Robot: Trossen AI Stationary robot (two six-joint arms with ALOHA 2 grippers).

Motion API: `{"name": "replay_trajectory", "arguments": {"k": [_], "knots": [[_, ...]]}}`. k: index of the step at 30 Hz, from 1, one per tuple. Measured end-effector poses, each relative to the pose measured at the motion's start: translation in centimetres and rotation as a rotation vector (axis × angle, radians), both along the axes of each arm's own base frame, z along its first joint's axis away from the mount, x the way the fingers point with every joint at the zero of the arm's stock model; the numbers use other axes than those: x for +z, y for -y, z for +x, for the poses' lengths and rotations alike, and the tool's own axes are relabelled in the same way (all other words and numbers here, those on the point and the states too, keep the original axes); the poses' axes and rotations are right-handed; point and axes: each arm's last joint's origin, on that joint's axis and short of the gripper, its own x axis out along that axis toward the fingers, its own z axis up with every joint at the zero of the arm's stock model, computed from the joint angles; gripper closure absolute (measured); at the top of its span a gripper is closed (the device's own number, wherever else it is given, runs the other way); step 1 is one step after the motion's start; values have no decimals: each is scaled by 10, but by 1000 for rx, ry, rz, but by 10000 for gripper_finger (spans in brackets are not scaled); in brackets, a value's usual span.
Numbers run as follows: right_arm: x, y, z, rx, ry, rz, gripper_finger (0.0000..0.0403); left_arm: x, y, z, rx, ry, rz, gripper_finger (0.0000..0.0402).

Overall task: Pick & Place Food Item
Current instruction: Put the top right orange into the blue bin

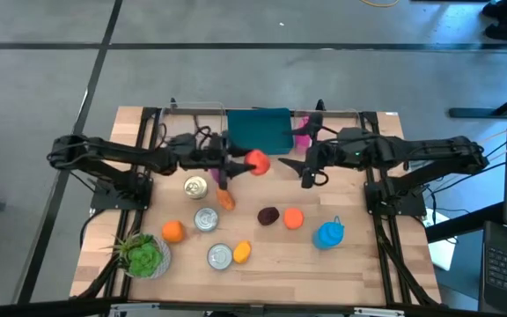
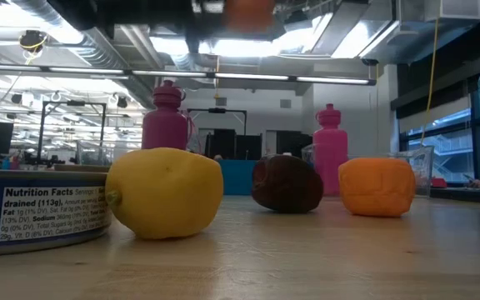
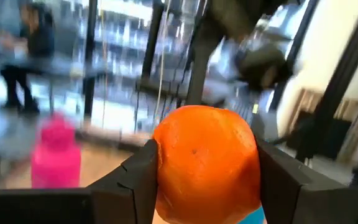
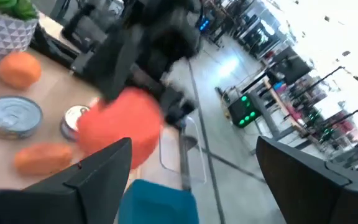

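Your left gripper (image 1: pixel 252 164) is clamped on the red-orange fruit (image 1: pixel 257 162), lifted above the worktop (image 1: pixel 359 264) just in front of the teal bin (image 1: pixel 259 129) at the far edge. Your right gripper (image 1: pixel 304 167) hangs beside it, fingers spread wide and empty. Count three tins (image 1: pixel 207 219), two pink bottles (image 2: pixel 166 122) at the far edge, one blue jug (image 1: pixel 328 234), and one potted plant (image 1: pixel 143 255) at the near left corner. One lemon (image 2: pixel 166 192) lies near the front edge.

Bright overhead light, window glare; both wrist views motion-blurred, bg soft.
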Motion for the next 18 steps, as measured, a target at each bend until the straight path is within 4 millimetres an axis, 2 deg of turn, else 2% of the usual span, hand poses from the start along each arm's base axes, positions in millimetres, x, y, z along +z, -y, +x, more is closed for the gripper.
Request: {"name": "replay_trajectory", "arguments": {"k": [4,9,13,18], "knots": [[1,0,-6,-2,-2,66,62,10,0,-10,64,17,70,218],[-2,1,-9,-24,-26,153,62,28,1,-33,142,23,143,222],[-8,5,-12,-71,-72,224,62,32,1,-51,233,-58,178,222],[-20,13,-17,-72,-70,304,62,41,4,-74,281,-77,192,222]]}}
